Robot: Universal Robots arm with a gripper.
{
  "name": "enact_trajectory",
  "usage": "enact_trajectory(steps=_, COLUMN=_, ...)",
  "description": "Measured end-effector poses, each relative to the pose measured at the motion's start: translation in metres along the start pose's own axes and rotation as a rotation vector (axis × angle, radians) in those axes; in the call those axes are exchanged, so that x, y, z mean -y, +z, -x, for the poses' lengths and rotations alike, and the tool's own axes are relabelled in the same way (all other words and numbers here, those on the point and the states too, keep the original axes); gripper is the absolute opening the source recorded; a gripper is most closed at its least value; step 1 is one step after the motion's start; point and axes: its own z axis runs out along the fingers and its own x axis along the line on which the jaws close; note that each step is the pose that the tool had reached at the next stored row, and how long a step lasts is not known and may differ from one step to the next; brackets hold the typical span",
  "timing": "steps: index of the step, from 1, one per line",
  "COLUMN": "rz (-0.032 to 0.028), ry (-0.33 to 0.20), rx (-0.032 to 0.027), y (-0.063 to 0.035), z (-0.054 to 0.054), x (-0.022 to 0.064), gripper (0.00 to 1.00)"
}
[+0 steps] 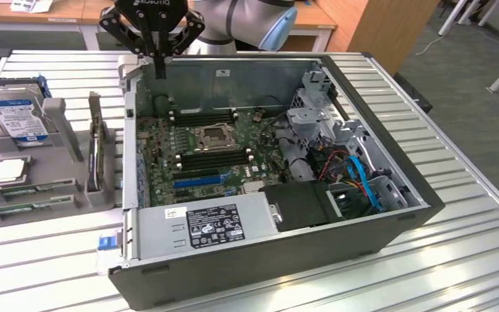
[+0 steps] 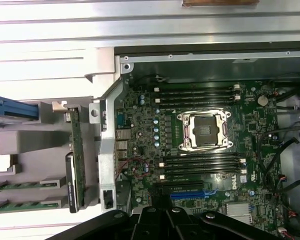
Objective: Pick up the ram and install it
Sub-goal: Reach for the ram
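Silver slatted metal makes up the table [image 1: 457, 260], and on it lies an open dark computer case [image 1: 275, 266] with its green motherboard [image 1: 158, 140] facing up. A grey power supply [image 1: 158, 227] with a black label fills the near corner of the case. On the exterior view's left, just beside the case, stands a grey parts holder [image 1: 67, 195]. It carries a silver hard drive [image 1: 15, 110] with a blue label at its far end and a tall card [image 1: 93, 149] set upright along the side nearest the case.

The black gripper [image 1: 159, 70] hangs above the far corner of the case on the exterior view's left, fingers pointing straight down. Its jaws are pressed together and hold nothing.

The ram [image 1: 24, 190] sits on edge in a groove at the near end of the holder, well apart from the gripper. Its long axis runs across the exterior view from left to right, roughly parallel to the black memory slots [image 1: 210, 156] beside the CPU socket [image 1: 212, 136]. A second green stick [image 1: 11, 209] lies just beside it in the next groove, pointing the same way. A small square CPU chip [image 1: 8, 170] rests flat in the holder between the ram and the hard drive.
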Motion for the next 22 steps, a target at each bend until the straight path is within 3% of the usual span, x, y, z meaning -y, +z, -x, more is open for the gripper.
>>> enact_trajectory(steps=22, rz=0.0, ry=-0.001, rx=-0.0001, y=-0.0006, z=-0.023, x=0.0018, gripper=0.1)
